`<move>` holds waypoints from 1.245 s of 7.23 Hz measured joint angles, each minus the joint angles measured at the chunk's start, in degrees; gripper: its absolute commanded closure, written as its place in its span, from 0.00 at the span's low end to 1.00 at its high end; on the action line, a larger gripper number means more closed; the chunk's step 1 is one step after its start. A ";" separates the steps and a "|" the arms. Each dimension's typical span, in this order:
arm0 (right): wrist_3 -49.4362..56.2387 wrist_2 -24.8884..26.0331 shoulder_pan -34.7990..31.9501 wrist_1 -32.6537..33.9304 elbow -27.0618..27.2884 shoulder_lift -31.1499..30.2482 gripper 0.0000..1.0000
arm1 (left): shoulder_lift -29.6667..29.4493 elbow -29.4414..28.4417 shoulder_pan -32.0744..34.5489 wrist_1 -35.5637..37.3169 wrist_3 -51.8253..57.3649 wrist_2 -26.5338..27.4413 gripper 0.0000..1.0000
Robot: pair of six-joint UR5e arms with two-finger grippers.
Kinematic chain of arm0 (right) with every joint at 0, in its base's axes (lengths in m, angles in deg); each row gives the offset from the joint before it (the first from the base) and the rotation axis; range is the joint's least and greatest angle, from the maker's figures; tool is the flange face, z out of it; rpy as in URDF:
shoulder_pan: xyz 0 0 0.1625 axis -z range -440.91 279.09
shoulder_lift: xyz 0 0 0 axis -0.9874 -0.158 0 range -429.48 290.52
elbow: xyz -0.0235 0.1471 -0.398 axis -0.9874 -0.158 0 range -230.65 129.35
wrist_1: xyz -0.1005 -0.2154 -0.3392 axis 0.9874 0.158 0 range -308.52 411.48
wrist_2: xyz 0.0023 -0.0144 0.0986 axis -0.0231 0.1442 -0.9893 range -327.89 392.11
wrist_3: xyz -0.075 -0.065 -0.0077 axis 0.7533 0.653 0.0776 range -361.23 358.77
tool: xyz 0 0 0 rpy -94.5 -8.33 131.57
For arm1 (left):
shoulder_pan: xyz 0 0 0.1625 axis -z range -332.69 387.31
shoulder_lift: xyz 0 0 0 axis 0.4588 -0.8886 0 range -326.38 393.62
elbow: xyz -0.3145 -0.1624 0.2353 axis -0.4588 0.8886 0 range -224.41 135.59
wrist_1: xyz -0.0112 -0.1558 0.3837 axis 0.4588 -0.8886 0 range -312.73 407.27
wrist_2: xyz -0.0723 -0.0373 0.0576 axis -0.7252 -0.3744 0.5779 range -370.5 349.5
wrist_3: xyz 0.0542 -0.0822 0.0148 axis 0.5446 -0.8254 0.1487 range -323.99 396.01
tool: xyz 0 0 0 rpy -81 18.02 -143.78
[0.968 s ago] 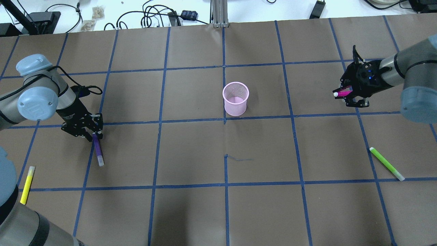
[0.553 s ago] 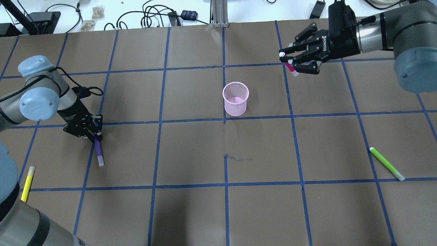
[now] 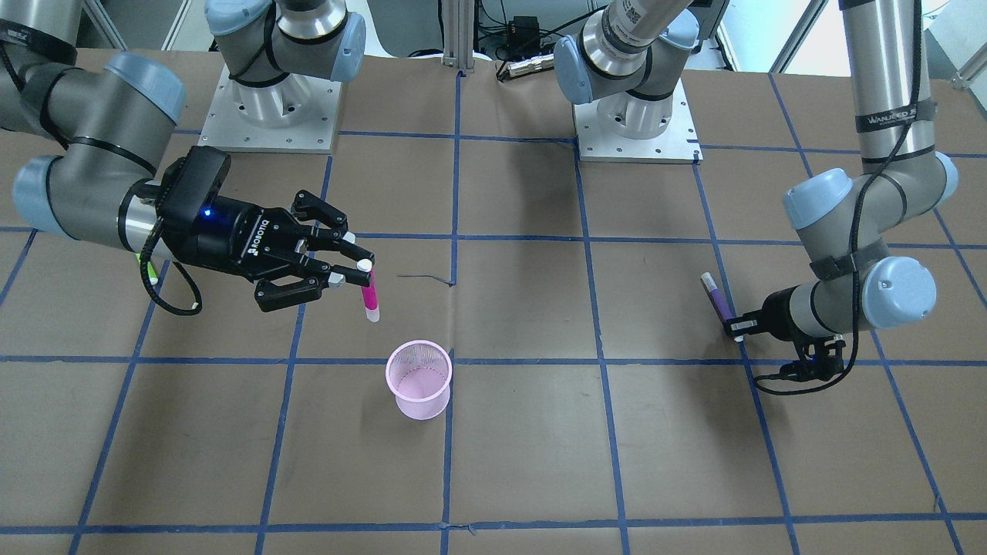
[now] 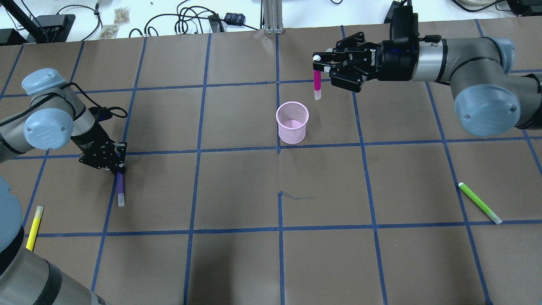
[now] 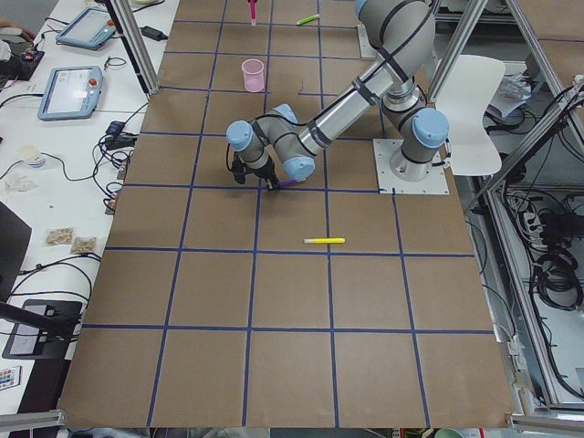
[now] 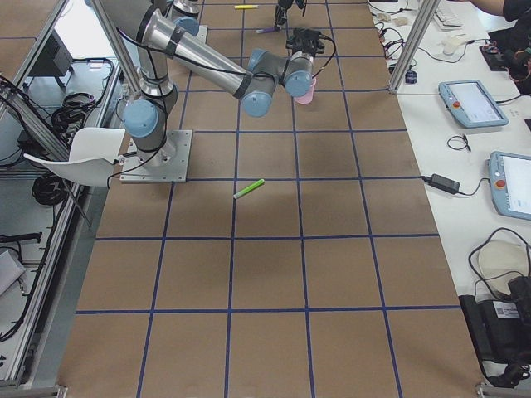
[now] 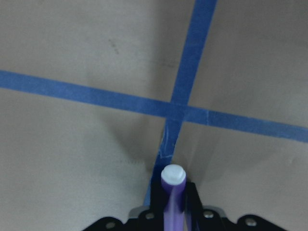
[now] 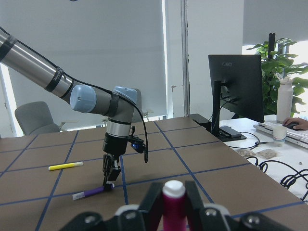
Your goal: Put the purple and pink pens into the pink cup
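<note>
The pink mesh cup point(image 4: 292, 123) stands upright mid-table; it also shows in the front view point(image 3: 419, 379). My right gripper point(image 4: 319, 64) is shut on the top of the pink pen point(image 4: 316, 84), which hangs upright in the air just beyond the cup and slightly to its right, apart from it point(image 3: 370, 297). My left gripper point(image 4: 119, 168) is down at the table, shut on one end of the purple pen point(image 4: 120, 188). That pen lies on the paper along a blue tape line, and the left wrist view shows it between the fingers point(image 7: 173, 202).
A yellow pen point(image 4: 34, 228) lies near the table's front left. A green pen point(image 4: 479, 203) lies at the front right. Brown paper with a blue tape grid point(image 4: 279, 148) covers the table. Cables lie beyond the far edge.
My right arm has swung the pink pen from the far right to a spot beside the cup, and the pen now hangs upright. My left gripper has closed on the purple pen, which turned slightly.
</note>
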 measured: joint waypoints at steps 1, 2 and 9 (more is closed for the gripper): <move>0.00 -0.96 -0.35 1.14 0.25 1.46 1.00 | 0.58 -0.56 0.41 -0.11 -0.72 -0.03 1.00; 0.01 -1.30 -1.22 2.78 -0.58 4.00 1.00 | 1.25 -1.28 0.95 -0.30 -1.59 0.02 1.00; -1.84 -1.15 -5.00 7.96 -5.84 13.84 0.00 | 8.82 -7.10 7.54 -3.86 -2.14 -0.85 1.00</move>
